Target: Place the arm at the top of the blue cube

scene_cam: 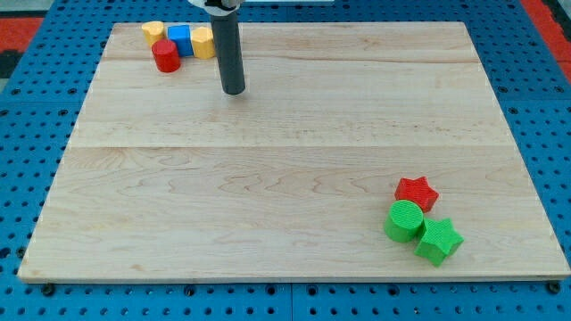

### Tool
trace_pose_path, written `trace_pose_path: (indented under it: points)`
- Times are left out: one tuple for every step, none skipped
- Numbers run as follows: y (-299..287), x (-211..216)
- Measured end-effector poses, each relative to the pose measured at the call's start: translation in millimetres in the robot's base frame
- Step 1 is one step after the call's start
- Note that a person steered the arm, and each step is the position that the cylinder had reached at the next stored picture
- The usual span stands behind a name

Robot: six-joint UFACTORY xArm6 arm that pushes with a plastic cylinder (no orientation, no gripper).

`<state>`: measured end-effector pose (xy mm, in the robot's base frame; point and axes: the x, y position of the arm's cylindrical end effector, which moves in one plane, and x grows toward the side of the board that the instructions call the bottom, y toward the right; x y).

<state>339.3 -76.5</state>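
Note:
The blue cube (180, 39) sits near the board's top left corner, wedged between two yellow blocks: a yellow block (153, 32) on its left and a yellow hexagonal block (203, 42) on its right. A red cylinder (165, 56) touches the cube's lower left side. My tip (233, 89) rests on the wooden board, to the right of and below this cluster, about a block's width from the yellow hexagonal block. The rod rises straight up out of the view's top.
A red star (417, 193), a green cylinder (404, 221) and a green star (438, 241) cluster at the board's lower right. The wooden board (285, 178) lies on a blue perforated table.

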Motion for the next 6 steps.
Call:
trace_pose_path:
  points:
    - [-0.4, 0.0]
    - [29.4, -31.6]
    - [46.8, -103.8]
    - [46.8, -147.0]
    - [39.7, -147.1]
    - [-24.3, -146.6]
